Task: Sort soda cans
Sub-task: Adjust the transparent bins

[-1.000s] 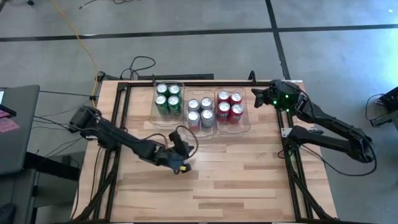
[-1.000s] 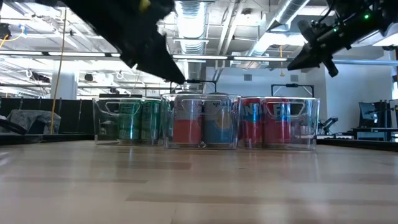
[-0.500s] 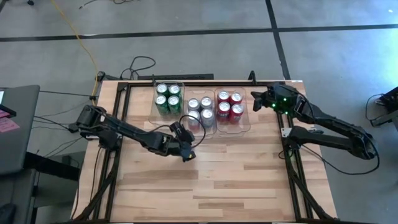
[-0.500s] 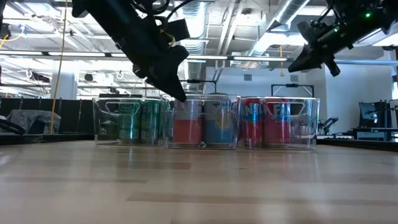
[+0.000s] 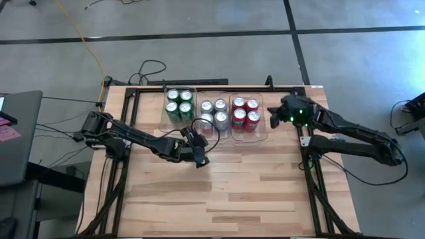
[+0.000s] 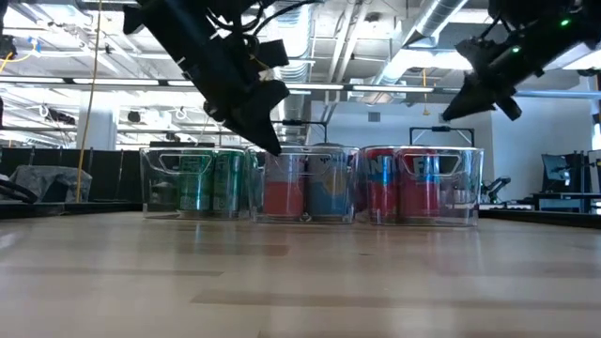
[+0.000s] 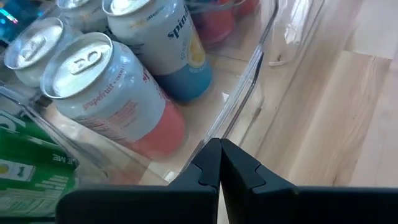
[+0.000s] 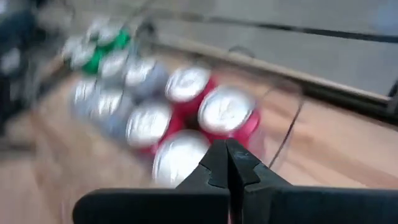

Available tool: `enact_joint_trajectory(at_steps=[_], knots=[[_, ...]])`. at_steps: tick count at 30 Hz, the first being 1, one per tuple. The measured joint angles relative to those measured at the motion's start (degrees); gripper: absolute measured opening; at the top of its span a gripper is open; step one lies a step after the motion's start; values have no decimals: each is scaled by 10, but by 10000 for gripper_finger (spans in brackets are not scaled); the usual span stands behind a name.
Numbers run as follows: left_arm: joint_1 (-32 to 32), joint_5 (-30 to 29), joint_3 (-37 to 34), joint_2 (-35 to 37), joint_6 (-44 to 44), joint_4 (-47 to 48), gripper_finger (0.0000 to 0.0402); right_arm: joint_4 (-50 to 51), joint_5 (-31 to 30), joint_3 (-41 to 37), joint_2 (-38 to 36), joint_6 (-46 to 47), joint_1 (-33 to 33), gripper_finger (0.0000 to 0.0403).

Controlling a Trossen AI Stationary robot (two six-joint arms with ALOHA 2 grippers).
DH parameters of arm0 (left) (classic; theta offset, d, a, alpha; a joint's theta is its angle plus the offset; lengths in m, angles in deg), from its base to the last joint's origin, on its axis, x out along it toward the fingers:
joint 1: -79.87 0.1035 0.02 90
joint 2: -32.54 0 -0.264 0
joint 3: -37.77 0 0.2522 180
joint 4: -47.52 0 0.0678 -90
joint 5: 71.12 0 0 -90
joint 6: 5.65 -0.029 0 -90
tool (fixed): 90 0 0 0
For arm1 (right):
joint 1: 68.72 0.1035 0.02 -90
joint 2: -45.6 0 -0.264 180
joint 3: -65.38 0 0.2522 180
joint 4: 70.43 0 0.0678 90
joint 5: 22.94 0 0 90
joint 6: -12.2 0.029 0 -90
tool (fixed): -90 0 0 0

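1. Wooden counter (image 5: 226,192) lies bare across its near half.
2. Soda cans (image 5: 216,114) fill three clear bins (image 5: 262,133) near the far edge: green, silver, red.
3. Left gripper (image 5: 201,161) and right gripper (image 5: 273,119) flank the bins, jaws closed, empty.

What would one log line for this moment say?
cans: sorted by colour in three bins | left gripper: shut, empty, near middle bin | right gripper: shut, empty, beside red cans
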Motion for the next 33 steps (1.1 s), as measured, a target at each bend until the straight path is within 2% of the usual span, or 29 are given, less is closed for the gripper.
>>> enact_joint_trajectory(at_steps=[3,10,14,17,24,33], knots=[[-17,-13,0,17,-2,17,0,36,0,-1,-16,-42,75,4],[-40,-53,0,105,7,70,0,26,-21,-27,-59,15,292,4],[-50,-55,0,145,11,87,0,7,-83,-65,-51,52,389,3],[-58,-61,0,165,29,114,0,-20,-121,-85,-36,81,435,2],[-81,-94,0,184,113,194,0,-22,-203,-93,18,131,478,1],[-97,-100,0,185,160,221,0,-17,-206,-93,82,147,442,0]])
